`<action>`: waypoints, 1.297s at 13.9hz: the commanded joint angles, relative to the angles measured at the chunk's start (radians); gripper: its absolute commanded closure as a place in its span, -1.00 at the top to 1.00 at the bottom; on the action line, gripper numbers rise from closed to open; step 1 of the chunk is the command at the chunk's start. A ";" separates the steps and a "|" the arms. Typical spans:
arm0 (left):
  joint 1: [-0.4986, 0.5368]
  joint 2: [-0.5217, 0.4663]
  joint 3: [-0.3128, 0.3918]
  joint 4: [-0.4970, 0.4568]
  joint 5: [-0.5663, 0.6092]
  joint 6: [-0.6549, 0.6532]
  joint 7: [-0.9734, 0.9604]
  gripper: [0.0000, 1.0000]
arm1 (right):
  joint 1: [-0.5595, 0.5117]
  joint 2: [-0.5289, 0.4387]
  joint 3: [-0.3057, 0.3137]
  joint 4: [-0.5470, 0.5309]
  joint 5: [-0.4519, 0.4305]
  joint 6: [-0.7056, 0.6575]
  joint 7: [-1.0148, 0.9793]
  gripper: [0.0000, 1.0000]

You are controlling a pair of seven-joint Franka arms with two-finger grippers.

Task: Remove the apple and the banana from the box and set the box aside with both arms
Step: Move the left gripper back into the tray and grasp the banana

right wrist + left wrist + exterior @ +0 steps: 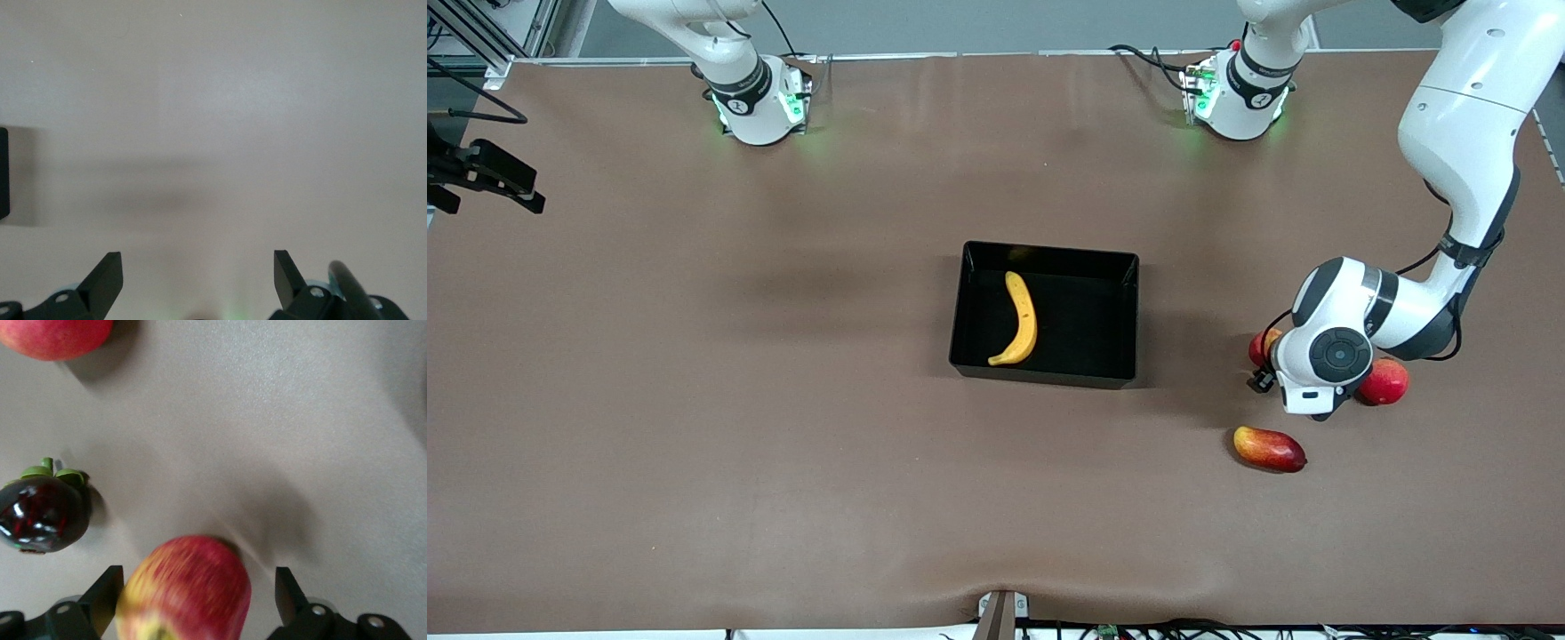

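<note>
you have the black rectangular open-topped plastic box (1120,307) sitting near the middle of the brown table (738,400), and the long curved yellow banana (1020,318) already lies inside it, along the wall toward the right arm's end.

your left arm reaches down toward its own end of the table, and the left gripper (197,600) is low over the small round red apple with a yellow patch (187,590). in the left wrist view the apple sits between the two black fingers (105,595), with a gap visible on the right side, so the jaws are spread and not pressing on it. in the front view only a sliver of that apple (1263,345) shows past the wrist.

beside the apple, the left wrist view shows a dark purple round mangosteen with green leaves on top (41,513), apart from the apple. a larger pinkish-red round fruit (1384,382) lies on the table just beside the left wrist, toward the left arm's end; it also shows at the edge of the left wrist view (53,335). an oblong red-yellow mango (1269,448) lies nearer to the front camera than the apple, well clear of the box.

your right arm waits, raised over bare table at its own end. the right gripper (198,280) hangs with its jaws spread wide and nothing between them.
</note>
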 commanded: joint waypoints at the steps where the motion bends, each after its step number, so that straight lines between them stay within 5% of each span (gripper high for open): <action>1: 0.005 -0.102 -0.089 -0.003 0.002 -0.112 0.013 1.00 | -0.010 0.007 0.010 0.016 -0.014 -0.009 0.016 1.00; 5: 0.003 -0.139 -0.270 0.065 -0.010 -0.227 0.029 1.00 | -0.010 0.007 0.010 0.016 -0.014 -0.008 0.021 1.00; 9: -0.076 -0.113 -0.350 0.131 -0.081 -0.229 0.027 1.00 | -0.010 0.007 0.010 0.015 -0.013 -0.010 0.022 1.00; 15: -0.345 0.022 -0.333 0.229 -0.041 -0.126 -0.048 1.00 | -0.011 0.007 0.010 0.015 -0.011 -0.008 0.019 1.00; 18: -0.476 0.059 -0.218 0.234 -0.029 -0.019 -0.031 1.00 | -0.011 0.007 0.010 0.015 -0.011 -0.007 0.019 1.00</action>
